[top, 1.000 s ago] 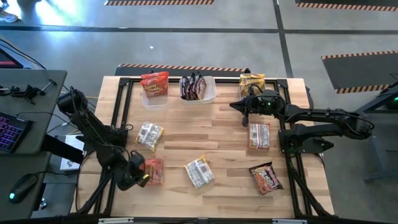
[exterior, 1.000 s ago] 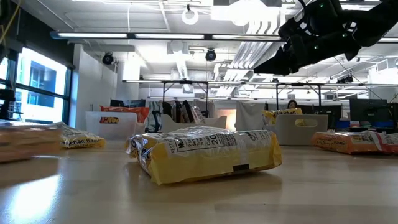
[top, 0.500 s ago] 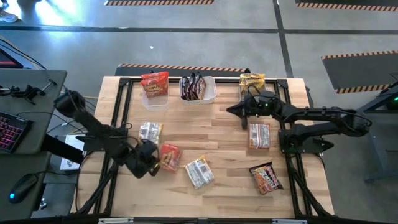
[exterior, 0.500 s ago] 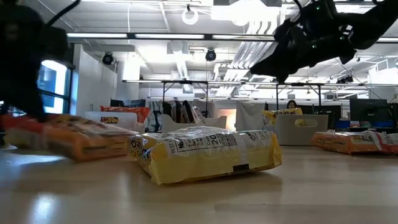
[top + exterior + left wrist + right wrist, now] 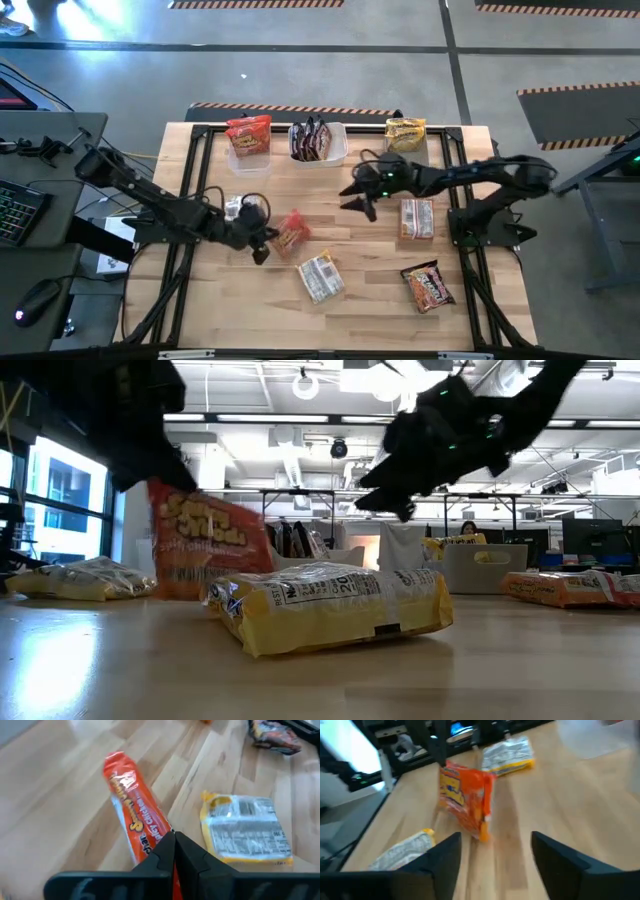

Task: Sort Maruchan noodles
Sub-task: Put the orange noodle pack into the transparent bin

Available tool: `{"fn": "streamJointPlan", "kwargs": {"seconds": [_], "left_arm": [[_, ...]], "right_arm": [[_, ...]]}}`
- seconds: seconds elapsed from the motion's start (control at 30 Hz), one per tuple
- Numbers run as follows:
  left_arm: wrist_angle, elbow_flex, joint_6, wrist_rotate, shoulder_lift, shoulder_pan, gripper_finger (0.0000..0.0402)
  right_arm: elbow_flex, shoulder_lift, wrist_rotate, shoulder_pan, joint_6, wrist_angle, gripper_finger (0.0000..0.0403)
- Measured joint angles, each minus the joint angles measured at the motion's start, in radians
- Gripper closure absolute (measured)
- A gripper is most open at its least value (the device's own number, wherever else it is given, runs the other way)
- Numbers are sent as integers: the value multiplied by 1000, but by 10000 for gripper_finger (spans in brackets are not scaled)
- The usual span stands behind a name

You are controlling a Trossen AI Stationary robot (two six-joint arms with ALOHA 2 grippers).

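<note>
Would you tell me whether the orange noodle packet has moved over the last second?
Yes. The orange noodle packet, held by the left tool, moved from the table's near-left edge toward the middle, now beside the yellow packet.

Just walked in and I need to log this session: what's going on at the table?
The left gripper is shut on a red-orange noodle packet, holding it up near the table's middle. The right gripper is open and empty, facing that packet from the other side. At the far edge, three tubs hold sorted packets, such as the red-orange tub. Other packets lie loose on the table, among them a yellow one.
</note>
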Motion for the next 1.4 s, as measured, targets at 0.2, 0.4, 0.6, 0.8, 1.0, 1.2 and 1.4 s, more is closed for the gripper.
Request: {"fn": "streamJointPlan", "kwargs": {"seconds": [0.2, 0.4, 0.6, 0.8, 1.0, 1.2, 1.4], "left_arm": [[65, 1, 146, 60, 0, 68, 401], [92, 1, 209, 97, 0, 100, 401], [-83, 1, -31, 91, 0, 179, 393], [-209, -5, -48, 202, 1, 336, 330], [-217, -6, 66, 403, 43, 484, 252], [-211, -6, 135, 438, 154, 556, 213], [-106, -4, 222, 585, 226, 571, 231]], "right_arm": [[126, 211, -107, 31, 27, 83, 147], [236, 396, -120, 56, 70, 174, 146], [296, 467, -138, 55, 86, 167, 146], [297, 451, -139, 55, 70, 167, 146], [296, 450, -138, 64, 61, 164, 146], [296, 450, -139, 77, 50, 162, 146], [296, 450, -138, 80, 47, 156, 146]]}}
